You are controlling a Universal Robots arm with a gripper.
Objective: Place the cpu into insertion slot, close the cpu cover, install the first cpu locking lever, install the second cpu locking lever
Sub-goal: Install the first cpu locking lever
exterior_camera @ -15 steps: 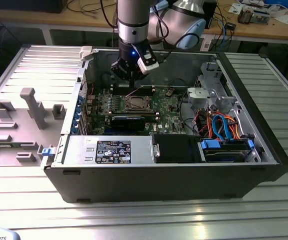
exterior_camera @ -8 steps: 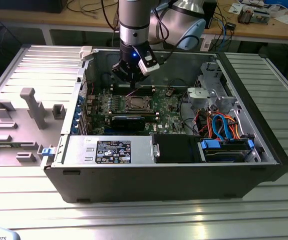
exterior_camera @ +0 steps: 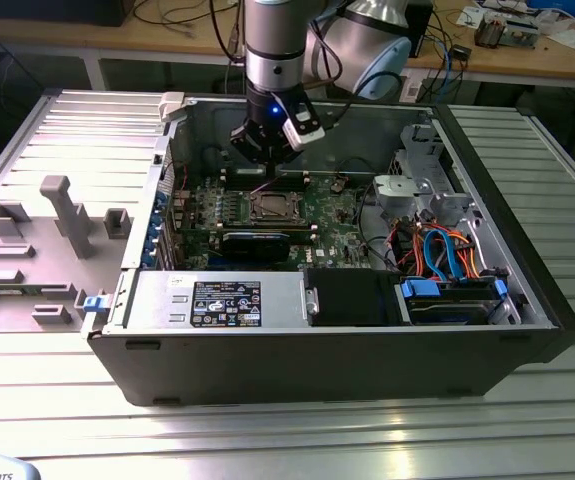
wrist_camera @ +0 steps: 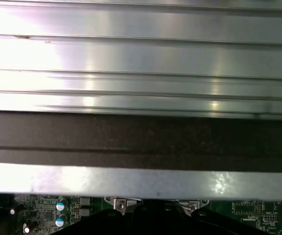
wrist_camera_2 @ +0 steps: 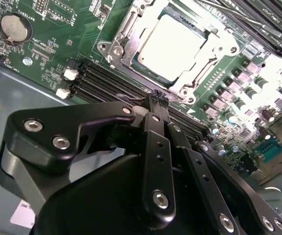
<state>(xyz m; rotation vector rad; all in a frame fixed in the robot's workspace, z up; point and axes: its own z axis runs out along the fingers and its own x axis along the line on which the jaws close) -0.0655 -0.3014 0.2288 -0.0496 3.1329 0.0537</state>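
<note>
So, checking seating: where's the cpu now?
The cpu lies in the insertion slot on the green motherboard, beside the memory slots, in the second wrist view.

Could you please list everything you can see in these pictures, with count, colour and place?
computer case: one, black, lying open on the ribbed metal table
motherboard: one, green, inside the case
cpu: one, silver-grey, seated in the insertion slot under the cpu cover
coin battery: one, silver, on the motherboard
drive cables: several, blue and orange, at the exterior view's right
fixture tray: one, grey, at the exterior view's left
arm: one, silver-grey, above the case
gripper: one, black, shut, near the slot's edge
</note>
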